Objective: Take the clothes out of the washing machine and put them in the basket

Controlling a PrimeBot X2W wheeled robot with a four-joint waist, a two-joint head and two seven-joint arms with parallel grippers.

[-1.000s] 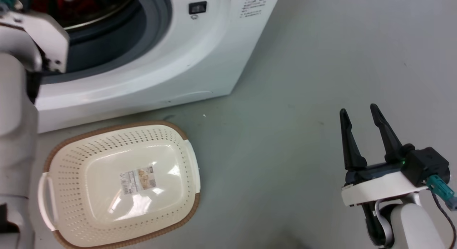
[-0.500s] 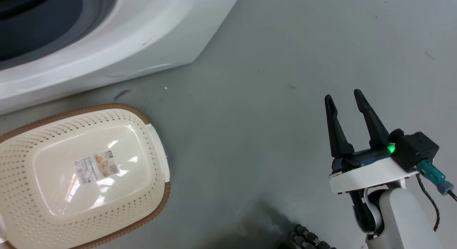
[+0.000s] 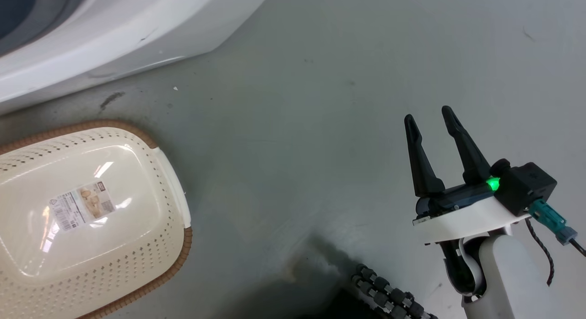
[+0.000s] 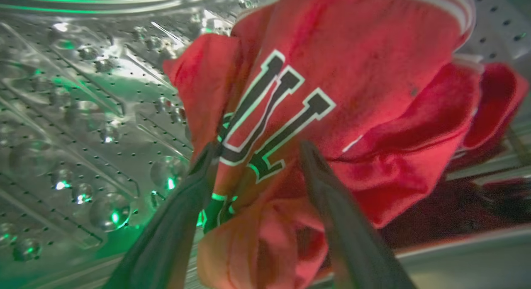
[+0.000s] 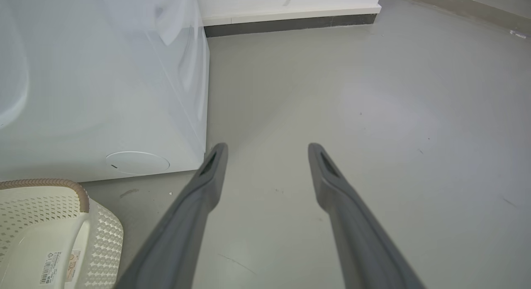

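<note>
I see right gripper (image 3: pixel 429 116) low right in head view, two dark fingers spread wide, tips pointing up and tilted slightly left. Pale forearm (image 3: pixel 503 282) rises beneath it, green light (image 3: pixel 492 183) lit at wrist. Left gripper (image 4: pixel 259 148) in own wrist view: fingers equally apart, blurred.

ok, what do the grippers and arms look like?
Right gripper: two long tapered black fingers on a dark base, white mounting plate, green LED lit, black box with teal connector and braided black cable, pale forearm. Left gripper: same dark fingers.
</note>
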